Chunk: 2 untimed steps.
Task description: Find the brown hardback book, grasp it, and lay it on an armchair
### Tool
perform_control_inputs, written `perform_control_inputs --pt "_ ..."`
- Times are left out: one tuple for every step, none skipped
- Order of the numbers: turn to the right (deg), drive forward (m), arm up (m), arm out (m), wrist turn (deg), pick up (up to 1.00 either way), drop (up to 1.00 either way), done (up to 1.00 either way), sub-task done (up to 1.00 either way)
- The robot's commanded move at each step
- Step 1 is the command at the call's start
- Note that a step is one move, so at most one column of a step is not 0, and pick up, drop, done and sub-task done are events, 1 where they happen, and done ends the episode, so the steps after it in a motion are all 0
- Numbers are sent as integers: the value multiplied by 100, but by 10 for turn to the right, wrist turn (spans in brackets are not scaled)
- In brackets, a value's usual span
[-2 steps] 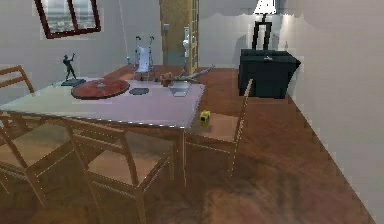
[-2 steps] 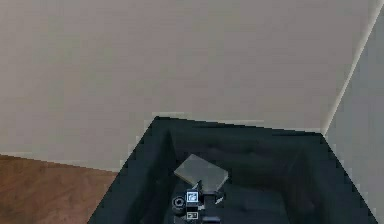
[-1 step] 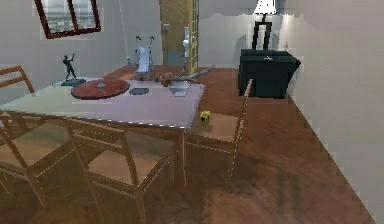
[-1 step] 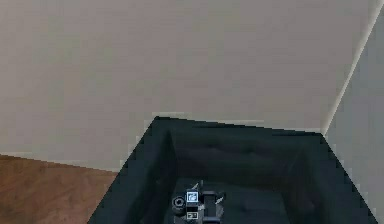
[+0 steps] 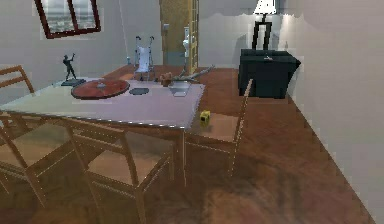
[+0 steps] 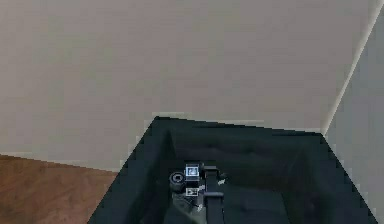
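Dark furniture (image 6: 270,165) at claw (image 6: 180,180), beige wall (image 6: 150,60) beyond, wood floor (image 6: 50,190) left. Claw tips lost vs dark: grip & load can't tell. Whereabouts of book unsure: maybe brownish thing (image 5: 170,77) on counter (image 5: 120,105).

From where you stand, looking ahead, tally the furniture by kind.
Table: 1
Chairs: 4
Dark cabinet: 1
Lamp: 1
Total: 7
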Motion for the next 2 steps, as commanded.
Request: perform_control_inputs --pt "0 0 0 -8 0 0 0 0 0" --pt "0 0 0 0 0 0 0 100 0"
